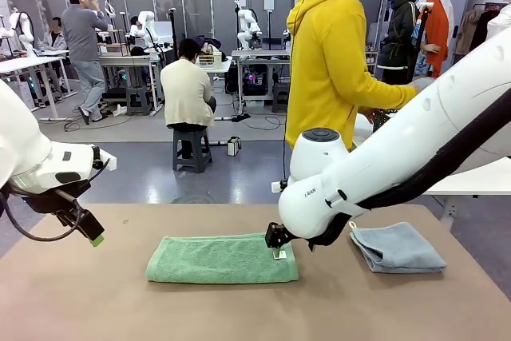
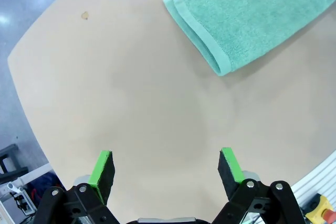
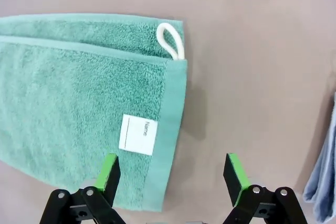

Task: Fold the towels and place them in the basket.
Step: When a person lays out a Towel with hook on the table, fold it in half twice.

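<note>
The green towel [image 1: 222, 259] lies folded into a long strip at the table's middle. My right gripper [image 1: 278, 243] hovers open just over its right end. In the right wrist view the open gripper [image 3: 171, 158] straddles the hem of the green towel [image 3: 79, 108], next to its white label [image 3: 138, 134] and hanging loop [image 3: 170, 40]. The blue-grey towel [image 1: 397, 247] lies folded at the right. My left gripper [image 1: 89, 229] hangs open above the table's left edge; its own view shows the gripper [image 2: 166, 155] over bare table, with the green towel [image 2: 247, 17] beyond. A dark latticed piece [image 1: 382, 120], possibly the basket, shows by the person's hand.
A person in a yellow hoodie [image 1: 331, 61] stands at the far side, right of centre. The brown table [image 1: 96, 301] has bare room at the front and left. The blue-grey towel's edge [image 3: 324, 171] lies close to the right gripper's right side.
</note>
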You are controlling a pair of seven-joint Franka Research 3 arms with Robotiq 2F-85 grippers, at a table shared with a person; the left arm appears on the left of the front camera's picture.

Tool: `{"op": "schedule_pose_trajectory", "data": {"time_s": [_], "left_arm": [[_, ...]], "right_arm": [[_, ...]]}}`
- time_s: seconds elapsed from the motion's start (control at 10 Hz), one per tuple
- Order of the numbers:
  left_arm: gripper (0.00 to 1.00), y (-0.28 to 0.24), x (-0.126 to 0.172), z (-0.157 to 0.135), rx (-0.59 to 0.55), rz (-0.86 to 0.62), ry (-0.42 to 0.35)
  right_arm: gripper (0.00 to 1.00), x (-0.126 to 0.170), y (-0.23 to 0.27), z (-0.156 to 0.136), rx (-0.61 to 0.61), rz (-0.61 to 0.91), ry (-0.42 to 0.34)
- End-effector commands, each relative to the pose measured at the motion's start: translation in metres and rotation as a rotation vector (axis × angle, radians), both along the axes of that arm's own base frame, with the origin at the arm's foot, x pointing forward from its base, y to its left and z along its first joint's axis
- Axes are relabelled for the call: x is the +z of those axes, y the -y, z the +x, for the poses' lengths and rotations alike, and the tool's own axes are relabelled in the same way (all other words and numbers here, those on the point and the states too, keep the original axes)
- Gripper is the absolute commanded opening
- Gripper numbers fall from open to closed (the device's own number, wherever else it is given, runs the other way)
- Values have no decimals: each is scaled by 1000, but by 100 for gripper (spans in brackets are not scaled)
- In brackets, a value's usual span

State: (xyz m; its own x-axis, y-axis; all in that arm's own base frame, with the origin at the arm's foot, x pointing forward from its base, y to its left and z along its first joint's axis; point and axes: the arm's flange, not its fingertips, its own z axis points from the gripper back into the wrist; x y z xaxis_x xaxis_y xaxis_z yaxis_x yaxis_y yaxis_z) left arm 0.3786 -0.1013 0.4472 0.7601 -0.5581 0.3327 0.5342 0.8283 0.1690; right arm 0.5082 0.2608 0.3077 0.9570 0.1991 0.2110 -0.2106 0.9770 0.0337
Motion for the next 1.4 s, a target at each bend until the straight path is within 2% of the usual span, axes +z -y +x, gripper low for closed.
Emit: {"op": "schedule_pose_trajectory", "data": {"time_s": [0.0, 0.6, 0.7, 0.8, 0.9, 1.0, 1.1, 1.3], "left_arm": [[100, 1, 1, 0, 5, 7, 4], [100, 1, 1, 0, 5, 7, 4], [100, 1, 1, 0, 5, 7, 4], [100, 1, 1, 0, 5, 7, 4], [100, 1, 1, 0, 5, 7, 4], [100, 1, 1, 0, 5, 7, 4], [100, 1, 1, 0, 5, 7, 4], [100, 1, 1, 0, 5, 7, 4]], "right_arm": [[100, -10, -19, 9, -75, -21, 26], [100, -21, -23, 19, -118, -20, 2], [87, -22, -23, 20, -123, -15, -4], [67, -22, -23, 21, -123, -14, -5], [27, -23, -22, 22, -128, -8, -13], [7, -23, -21, 22, -131, -6, -16], [0, -24, -21, 22, -135, 3, -20], [0, -24, -21, 23, -137, 14, -30]]}}
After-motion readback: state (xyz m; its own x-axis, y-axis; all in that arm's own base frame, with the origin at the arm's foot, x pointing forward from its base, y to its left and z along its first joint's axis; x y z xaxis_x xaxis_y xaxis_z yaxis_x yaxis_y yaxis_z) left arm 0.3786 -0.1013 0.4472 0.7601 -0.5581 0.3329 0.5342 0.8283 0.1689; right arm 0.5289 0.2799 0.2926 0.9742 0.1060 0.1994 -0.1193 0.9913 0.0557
